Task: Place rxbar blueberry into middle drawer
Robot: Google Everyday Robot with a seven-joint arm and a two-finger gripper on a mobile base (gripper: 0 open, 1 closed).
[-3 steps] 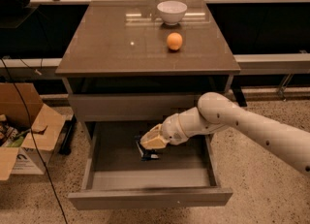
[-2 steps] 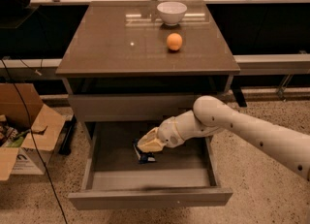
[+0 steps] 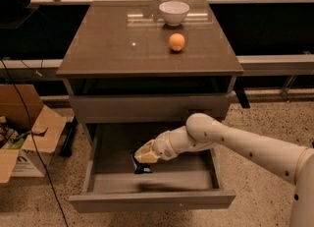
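Note:
The middle drawer (image 3: 152,200) is pulled open under the cabinet, showing its grey box interior. My gripper (image 3: 143,158) reaches in from the right and hangs low over the left-centre of the drawer floor. It is shut on the rxbar blueberry (image 3: 142,167), a small dark bar sticking out below the fingertips, close to or touching the drawer floor. Part of the bar is hidden by the gripper.
An orange (image 3: 176,42) and a white bowl (image 3: 174,12) sit on the cabinet top (image 3: 113,44). A closed plain drawer front (image 3: 147,107) is above the open drawer. An open cardboard box (image 3: 24,132) stands on the floor at the left, with a black cable beside it.
My gripper has moved left and lower inside the open drawer, carrying the dark bar with it. The orange and bowl have not moved.

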